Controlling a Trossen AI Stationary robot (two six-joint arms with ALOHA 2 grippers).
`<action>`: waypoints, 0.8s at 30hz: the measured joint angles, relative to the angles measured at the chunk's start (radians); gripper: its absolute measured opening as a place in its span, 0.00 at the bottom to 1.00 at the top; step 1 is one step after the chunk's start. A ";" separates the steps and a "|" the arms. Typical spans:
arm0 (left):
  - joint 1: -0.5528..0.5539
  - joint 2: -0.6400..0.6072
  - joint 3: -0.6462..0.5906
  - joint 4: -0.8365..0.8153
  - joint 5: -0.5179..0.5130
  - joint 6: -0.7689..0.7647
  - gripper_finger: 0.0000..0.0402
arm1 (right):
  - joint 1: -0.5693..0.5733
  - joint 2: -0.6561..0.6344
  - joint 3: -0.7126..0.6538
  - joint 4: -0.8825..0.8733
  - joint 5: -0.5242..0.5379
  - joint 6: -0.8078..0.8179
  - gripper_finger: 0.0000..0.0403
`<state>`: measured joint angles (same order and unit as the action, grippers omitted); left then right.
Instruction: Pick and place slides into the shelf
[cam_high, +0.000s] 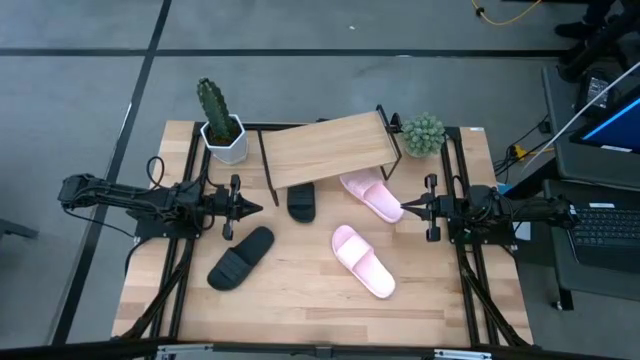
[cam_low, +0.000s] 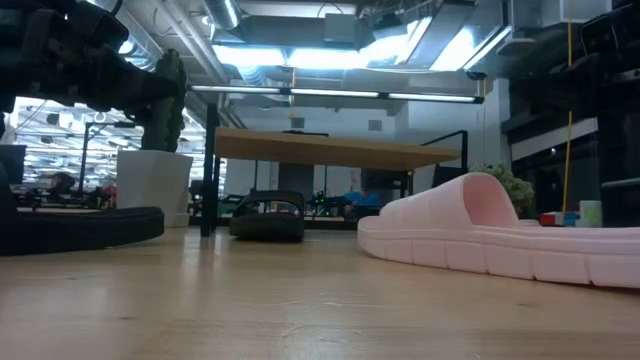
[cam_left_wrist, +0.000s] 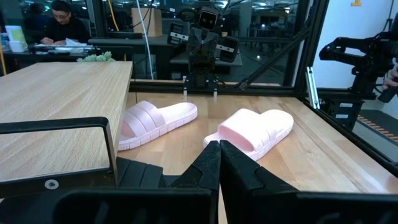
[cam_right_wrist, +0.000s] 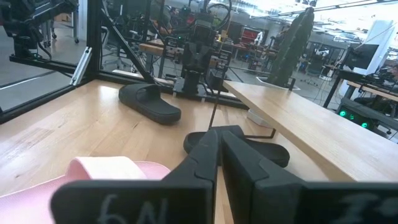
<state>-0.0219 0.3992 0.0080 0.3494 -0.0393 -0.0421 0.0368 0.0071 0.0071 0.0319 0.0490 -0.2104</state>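
Note:
The shelf (cam_high: 325, 150) stands at the table's far middle, turned a little askew. One black slide (cam_high: 301, 200) lies partly under its near edge, and one pink slide (cam_high: 372, 195) pokes out from under its right end. A second black slide (cam_high: 241, 257) and a second pink slide (cam_high: 362, 260) lie flat on the table in front. My left gripper (cam_high: 255, 208) hovers shut at the left, pointing level toward the middle. My right gripper (cam_high: 405, 207) hovers shut at the right, its tips just above the right-hand pink slide's end (cam_right_wrist: 106, 171).
A cactus in a white pot (cam_high: 222, 125) stands left of the shelf, a small green plant (cam_high: 423, 133) right of it. Black frame rails (cam_high: 190, 180) run along both table sides. The near strip of the table (cam_high: 320, 310) is bare wood. A person (cam_left_wrist: 62, 18) sits beyond the table.

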 joint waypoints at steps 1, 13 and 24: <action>0.000 0.000 0.000 0.000 0.000 0.000 0.00 | 0.000 0.000 0.000 0.000 0.000 0.005 0.06; 0.000 0.000 0.000 0.004 -0.084 0.000 0.00 | 0.000 0.000 0.000 0.017 0.001 0.154 0.06; 0.000 0.000 0.025 0.004 0.133 0.056 0.00 | 0.000 0.000 0.000 0.025 -0.155 0.207 0.05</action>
<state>-0.0219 0.3992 0.0328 0.3534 0.0938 0.0141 0.0368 0.0068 0.0071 0.0574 -0.1057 -0.0031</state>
